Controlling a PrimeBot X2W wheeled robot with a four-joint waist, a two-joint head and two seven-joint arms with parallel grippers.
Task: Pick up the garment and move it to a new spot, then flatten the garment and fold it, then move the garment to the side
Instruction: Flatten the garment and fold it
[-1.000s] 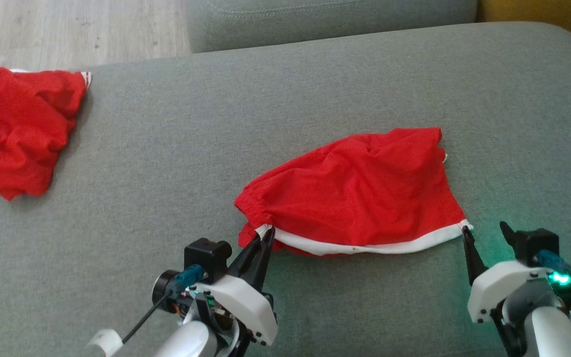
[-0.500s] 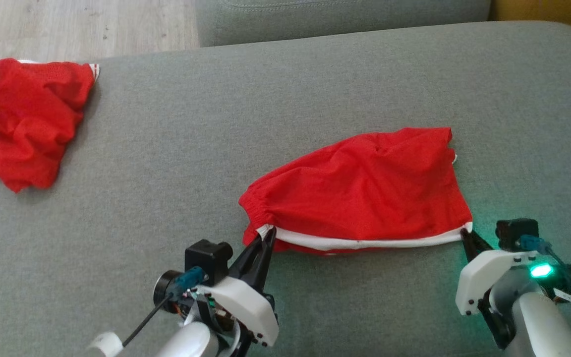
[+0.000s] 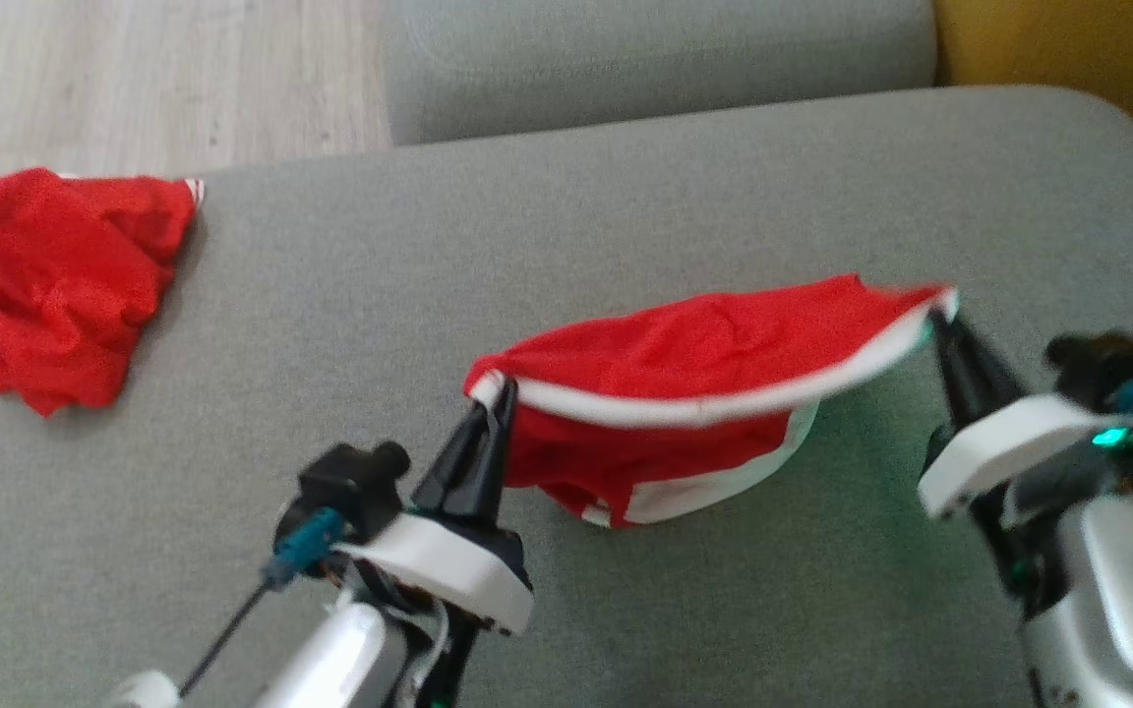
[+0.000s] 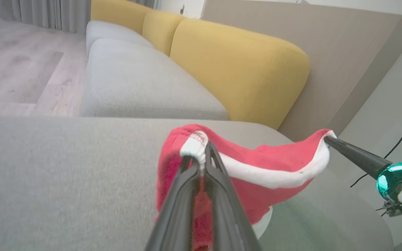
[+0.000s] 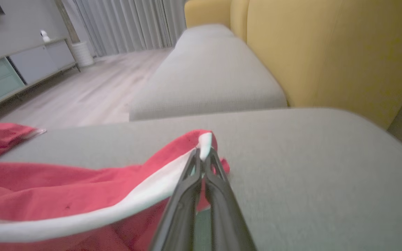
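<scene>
Shorts (image 3: 665,369): light, limp cloth; sags between the two holds.
Left gripper (image 3: 494,395): clamped on white hem corner.
Right gripper (image 3: 940,313): clamped on opposite corner.
Best hold: hem corners.

- Grey sofa seat cushion (image 3: 626,206), broad.
- Second grey seat cushion (image 3: 655,59), just beyond it.
- Crumpled red mesh garment (image 3: 55,275), white-trimmed, at the near cushion's left edge.
- Pale wood floor (image 3: 134,79).
- Yellow backrest cushions (image 4: 243,69).
- Grey curtains (image 5: 127,24).
- Low cabinet (image 5: 30,64) with drawers, against the wall.
</scene>
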